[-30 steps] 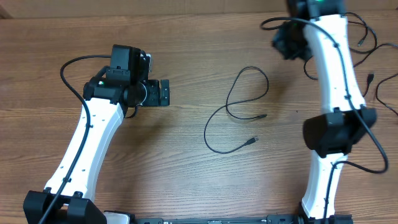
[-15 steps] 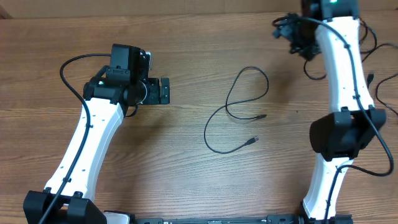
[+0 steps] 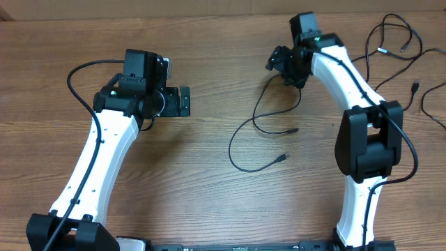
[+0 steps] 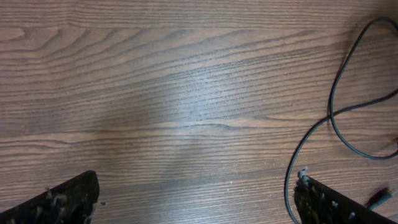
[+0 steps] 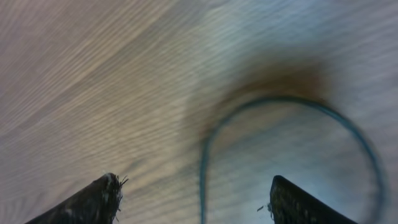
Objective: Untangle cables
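On the left side, the left pincer [image 3: 185, 102] hangs over the bare wooden table [image 3: 209, 42] with its two fingers spread wide, and it holds nothing. The nearest cord is off to its right, well apart from it. In the left wrist view, much of that cord shows along the right side. In the middle of the table lies one thin black cord [image 3: 231, 146] all by itself. It makes a round loop at the top, crosses over itself once lower down, and ends in two little plugs [image 3: 296, 130] near each other. No other cord touches it, so I think this one is already pulled free of the bunch, though it is not laid out straight. The right pincer [image 3: 277, 64] hangs just above the top of that loop. In the right wrist view its fingers [image 5: 99, 199] stand far apart, and the curved cord lies on the table between them, blurry and not pinched, so this pincer is let go and holds nothing. Far to the right, near the table's edge, the other cords [image 3: 380, 50] lie looped over each other. The white arm hides part of them, so I cannot count them. I think the job is only partly done, because that bunch needs pulling apart
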`<state>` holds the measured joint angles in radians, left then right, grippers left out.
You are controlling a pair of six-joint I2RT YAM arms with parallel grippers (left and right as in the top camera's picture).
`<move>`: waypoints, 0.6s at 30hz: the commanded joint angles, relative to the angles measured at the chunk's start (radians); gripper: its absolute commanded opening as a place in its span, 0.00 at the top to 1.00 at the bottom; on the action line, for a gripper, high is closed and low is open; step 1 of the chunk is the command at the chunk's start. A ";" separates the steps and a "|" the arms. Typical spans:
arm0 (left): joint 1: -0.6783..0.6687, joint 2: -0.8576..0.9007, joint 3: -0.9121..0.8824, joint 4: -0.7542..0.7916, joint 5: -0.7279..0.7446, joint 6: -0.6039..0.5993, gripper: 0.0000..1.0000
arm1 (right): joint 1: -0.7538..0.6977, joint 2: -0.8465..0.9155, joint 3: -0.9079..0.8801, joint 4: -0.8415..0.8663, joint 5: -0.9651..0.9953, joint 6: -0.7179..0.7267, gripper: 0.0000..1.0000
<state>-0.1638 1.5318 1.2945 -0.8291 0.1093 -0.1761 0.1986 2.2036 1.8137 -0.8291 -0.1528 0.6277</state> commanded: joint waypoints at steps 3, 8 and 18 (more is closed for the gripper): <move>-0.007 -0.016 -0.003 0.003 0.006 0.023 0.00 | 0.060 -0.013 -0.080 0.168 -0.056 -0.053 0.28; -0.006 -0.016 -0.003 -0.002 0.006 0.024 0.00 | 0.100 -0.013 -0.125 0.241 -0.074 -0.076 0.30; -0.007 -0.016 -0.003 -0.011 -0.015 0.023 0.00 | 0.053 -0.013 -0.185 0.220 -0.010 0.046 0.29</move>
<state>-0.1638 1.5318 1.2945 -0.8413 0.1036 -0.1757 0.2886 2.2040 1.6493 -0.6151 -0.1959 0.6361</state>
